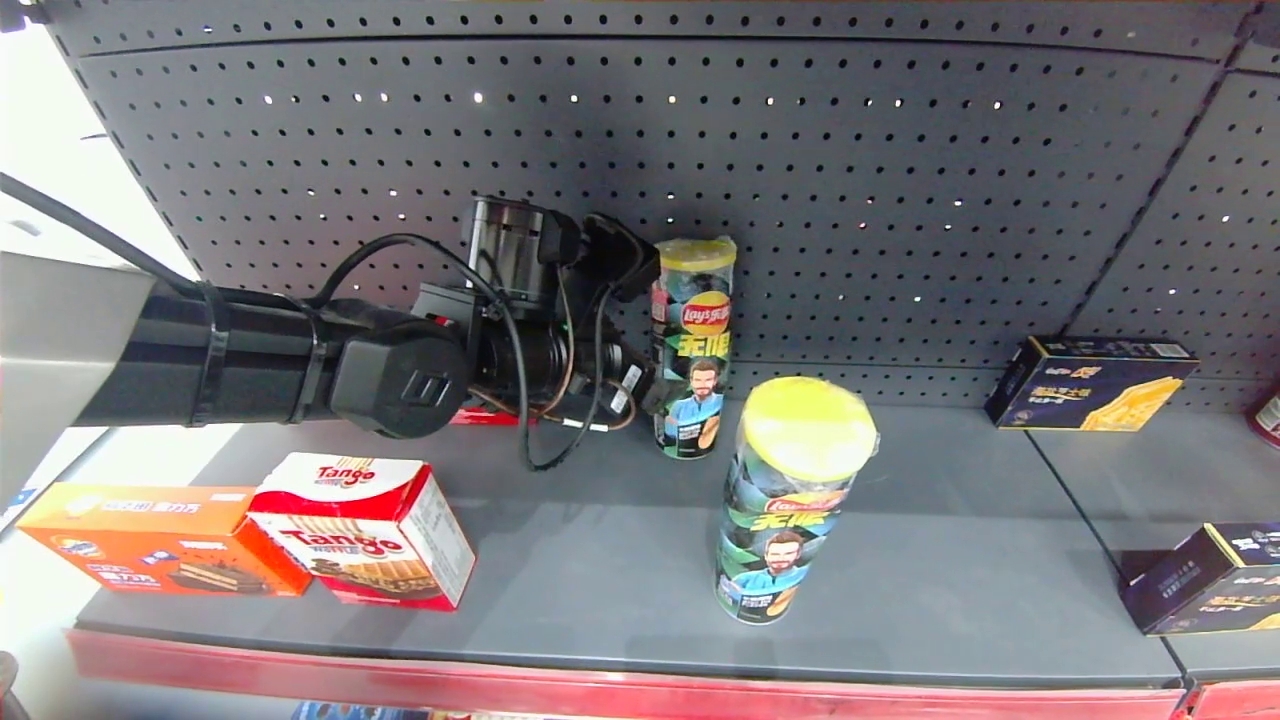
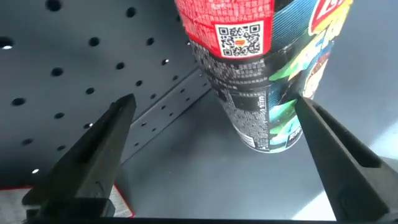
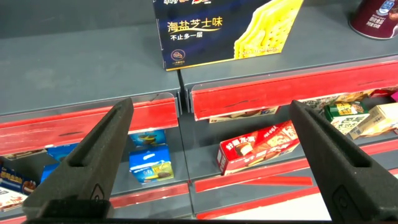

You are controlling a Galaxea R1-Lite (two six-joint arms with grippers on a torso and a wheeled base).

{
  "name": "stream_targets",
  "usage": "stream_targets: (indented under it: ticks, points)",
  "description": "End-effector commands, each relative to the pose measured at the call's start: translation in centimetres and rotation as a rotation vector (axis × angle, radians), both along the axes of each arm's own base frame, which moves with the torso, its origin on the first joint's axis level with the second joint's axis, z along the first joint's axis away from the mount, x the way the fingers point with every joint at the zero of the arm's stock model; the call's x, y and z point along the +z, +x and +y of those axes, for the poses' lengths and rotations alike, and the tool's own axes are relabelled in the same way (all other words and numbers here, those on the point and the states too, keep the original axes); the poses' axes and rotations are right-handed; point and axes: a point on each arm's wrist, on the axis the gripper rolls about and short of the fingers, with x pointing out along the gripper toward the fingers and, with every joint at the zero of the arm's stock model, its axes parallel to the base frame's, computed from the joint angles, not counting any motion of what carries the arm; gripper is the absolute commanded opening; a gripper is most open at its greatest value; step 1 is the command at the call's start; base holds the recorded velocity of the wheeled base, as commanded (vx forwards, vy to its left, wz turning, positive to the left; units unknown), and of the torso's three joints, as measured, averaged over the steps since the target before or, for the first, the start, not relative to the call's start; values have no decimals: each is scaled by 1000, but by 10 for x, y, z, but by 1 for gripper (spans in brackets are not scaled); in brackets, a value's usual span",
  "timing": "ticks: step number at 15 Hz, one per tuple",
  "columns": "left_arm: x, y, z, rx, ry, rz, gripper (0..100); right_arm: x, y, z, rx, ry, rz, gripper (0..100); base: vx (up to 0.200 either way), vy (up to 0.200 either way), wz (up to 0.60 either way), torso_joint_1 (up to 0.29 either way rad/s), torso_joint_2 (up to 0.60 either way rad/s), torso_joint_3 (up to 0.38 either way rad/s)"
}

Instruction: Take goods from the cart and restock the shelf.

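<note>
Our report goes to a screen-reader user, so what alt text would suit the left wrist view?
A tall chip can stands on the grey shelf by the pegboard back wall, just ahead of the left gripper, whose dark jaws are open on either side of it.

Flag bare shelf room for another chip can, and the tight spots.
Widest bare shelf patch: between the front chip can, the rear dark box and the front dark box. Smaller: between the wafer box and that can. Crowded: back left, where the open left gripper faces the rear chip can, and the front-left corner by the orange box.
</note>
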Motion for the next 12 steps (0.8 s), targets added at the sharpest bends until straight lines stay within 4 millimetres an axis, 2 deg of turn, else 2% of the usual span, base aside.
stream_targets:
  ticks: [1,5,8,12]
  points:
    - [1,-5,4,23,12,1,100,0,0,0,0,1,0,100,0,0,0,0,0,0]
    - [6,-32,17,31,28,16,100,0,0,0,0,0,1,100,0,0,0,0,0,0]
    - [13,-34,21,53,22,-7,100,0,0,0,0,0,1,100,0,0,0,0,0,0]
    - [12,-33,22,125,48,-24,100,0,0,0,0,0,2,100,0,0,0,0,0,0]
